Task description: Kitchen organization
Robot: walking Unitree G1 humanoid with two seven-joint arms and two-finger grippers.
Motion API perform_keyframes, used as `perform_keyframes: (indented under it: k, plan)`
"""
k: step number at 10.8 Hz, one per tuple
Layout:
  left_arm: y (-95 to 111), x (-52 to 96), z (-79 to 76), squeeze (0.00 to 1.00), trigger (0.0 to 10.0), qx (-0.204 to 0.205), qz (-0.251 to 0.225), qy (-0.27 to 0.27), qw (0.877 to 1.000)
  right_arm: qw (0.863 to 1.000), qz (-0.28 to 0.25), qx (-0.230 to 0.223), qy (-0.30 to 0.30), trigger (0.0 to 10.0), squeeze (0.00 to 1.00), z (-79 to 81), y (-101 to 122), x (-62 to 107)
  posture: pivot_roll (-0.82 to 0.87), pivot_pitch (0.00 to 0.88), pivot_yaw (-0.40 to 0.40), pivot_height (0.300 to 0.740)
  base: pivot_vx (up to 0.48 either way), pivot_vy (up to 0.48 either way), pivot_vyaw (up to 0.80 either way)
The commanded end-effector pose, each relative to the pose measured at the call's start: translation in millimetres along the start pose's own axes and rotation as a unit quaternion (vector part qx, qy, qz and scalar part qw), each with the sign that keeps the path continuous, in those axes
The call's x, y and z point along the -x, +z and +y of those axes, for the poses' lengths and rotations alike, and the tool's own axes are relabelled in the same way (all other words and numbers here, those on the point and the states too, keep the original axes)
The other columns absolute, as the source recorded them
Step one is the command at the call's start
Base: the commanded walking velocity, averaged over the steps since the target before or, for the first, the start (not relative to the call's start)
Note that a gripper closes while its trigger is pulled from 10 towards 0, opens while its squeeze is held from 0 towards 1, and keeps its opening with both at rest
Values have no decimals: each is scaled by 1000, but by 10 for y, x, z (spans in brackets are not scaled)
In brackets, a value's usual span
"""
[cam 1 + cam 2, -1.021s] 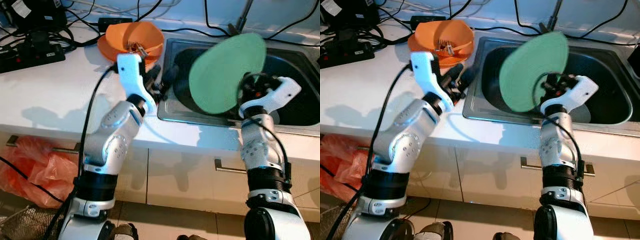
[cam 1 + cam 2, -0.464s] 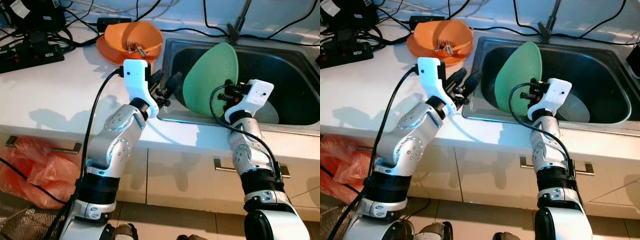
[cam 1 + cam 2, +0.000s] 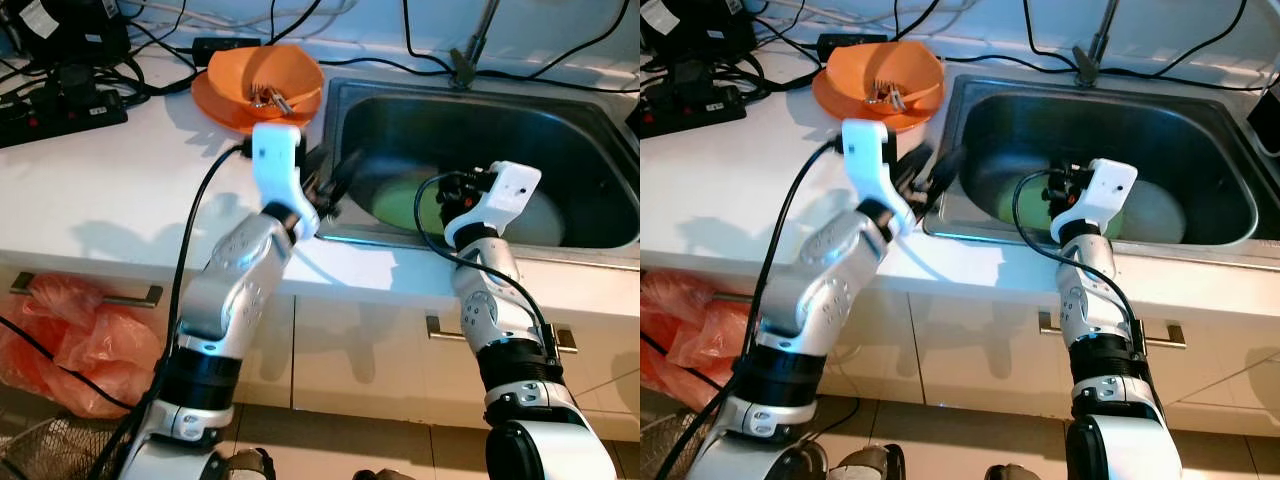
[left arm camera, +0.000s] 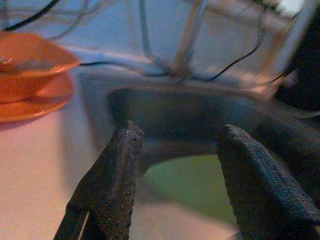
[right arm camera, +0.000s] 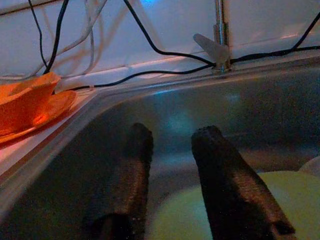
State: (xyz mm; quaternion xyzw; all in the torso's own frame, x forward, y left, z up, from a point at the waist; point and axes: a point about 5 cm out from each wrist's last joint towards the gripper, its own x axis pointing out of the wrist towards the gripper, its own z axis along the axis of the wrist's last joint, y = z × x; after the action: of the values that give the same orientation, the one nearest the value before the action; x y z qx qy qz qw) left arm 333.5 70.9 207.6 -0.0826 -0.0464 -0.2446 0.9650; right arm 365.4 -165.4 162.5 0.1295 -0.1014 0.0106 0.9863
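Right gripper [image 5: 170, 175] over the sink [image 3: 1200, 110], above its rim, fingers parted with a plain gap between them, holding nothing. Green plate [image 3: 400, 203] flat on the sink bottom, below and ahead of those fingers; fingertips not touching it. Second, pale plate [image 3: 1155, 212] beside the green one, toward the robot's right, partly behind the white wrist housing.

Left gripper [image 3: 332, 180] at the sink's left rim, over the edge where counter [image 3: 100, 190] meets steel, fingers [image 4: 112, 185] spread wide, empty. Seen from the left wrist: green plate lying in the basin beyond the two textured black pads.

Orange bowl [image 3: 265, 75] on an orange plate [image 3: 215, 105] on the counter, just left of the sink's back corner, close behind the left gripper. Metal cutlery [image 3: 885, 93] lying in the bowl; exact pieces too small to tell.

Tap [image 5: 218, 35] upright at the back of the sink, black cables draped along the wall behind it. Power strip [image 3: 60, 110] and tangled leads on the counter's far left. Below the counter: pale cupboard doors with bar handles, and an orange plastic bag [image 3: 80, 345] hanging from one at the left.
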Motion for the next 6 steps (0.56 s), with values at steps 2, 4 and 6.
perform_keyframes:
  k: [2, 4, 6]
  plan:
    - [-219, 35, 179, 0, 10000, -45, -4, 63, 997, 1000, -10, 17, 18, 10000, 0, 44, 6, 11, 61, 110, -32, 740, 0, 0, 0]
    - [-255, 38, 246, 0, 10000, -66, -12, 80, 995, 999, -17, 21, 27, 10000, 0, 82, 6, 21, 61, 110, -32, 740, 0, 0, 0]
    - [-249, 45, 407, 0, 10000, -81, -21, 113, 990, 998, -34, 36, 49, 10000, 0, 146, 29, 42, 59, 113, -33, 740, 0, 0, 0]
